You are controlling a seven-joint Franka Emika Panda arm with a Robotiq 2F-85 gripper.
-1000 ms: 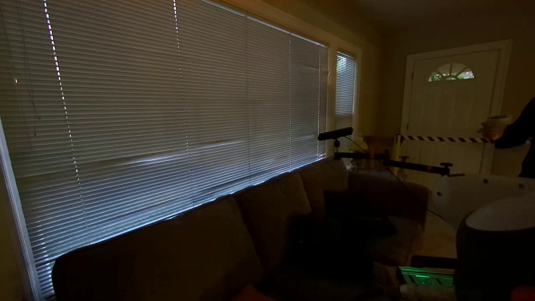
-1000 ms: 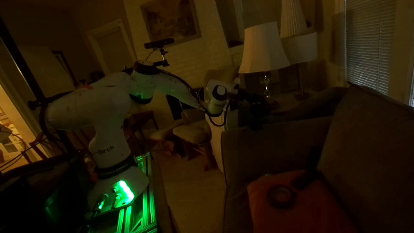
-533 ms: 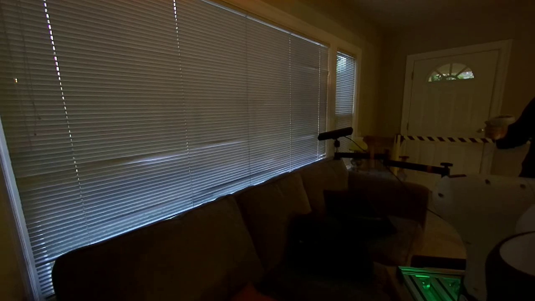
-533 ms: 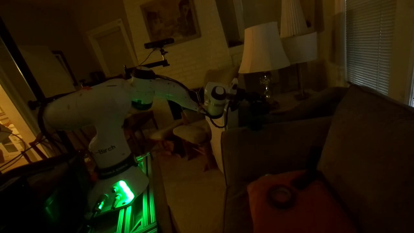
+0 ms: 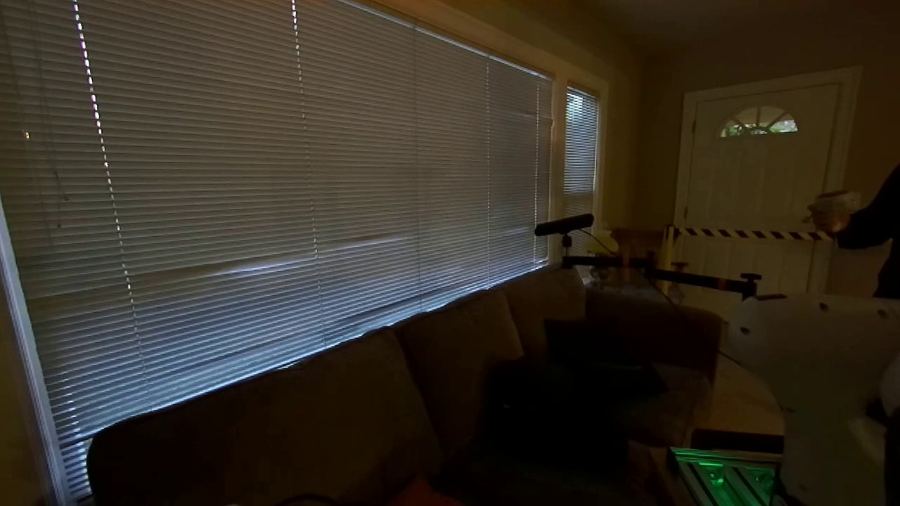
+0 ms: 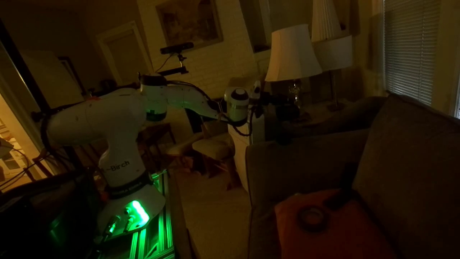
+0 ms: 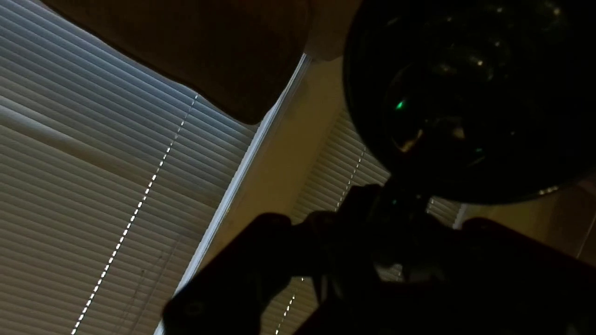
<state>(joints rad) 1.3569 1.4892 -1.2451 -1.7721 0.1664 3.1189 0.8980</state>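
Note:
My gripper (image 7: pixel 393 209) is a black outline in the wrist view. Its fingers come together on the narrow neck of a dark, shiny, round pan-like object (image 7: pixel 465 107), which fills the upper right and reflects small lights. In an exterior view the gripper (image 6: pixel 278 100) is at the end of the white arm (image 6: pixel 97 113), near the sofa's armrest and the lamps; there the held object cannot be told apart from the dark gripper. A dark ring like a roll of tape (image 6: pixel 312 218) lies on an orange cloth or cushion (image 6: pixel 298 241) on the sofa, well below the gripper.
The sofa (image 5: pixel 267 436) stands along the window blinds (image 5: pixel 267 183). A white lamp (image 6: pixel 293 54) stands behind the gripper. Chairs (image 6: pixel 214 149) stand beyond the arm. A camera on a black bar (image 5: pixel 564 225) and a person's hand (image 5: pixel 833 214) are at the right.
The gripper has risen slightly and the arm's elbow has shifted back. In an exterior view the arm's dark-ringed link has moved right out of sight, and a dark curved edge has appeared at the bottom.

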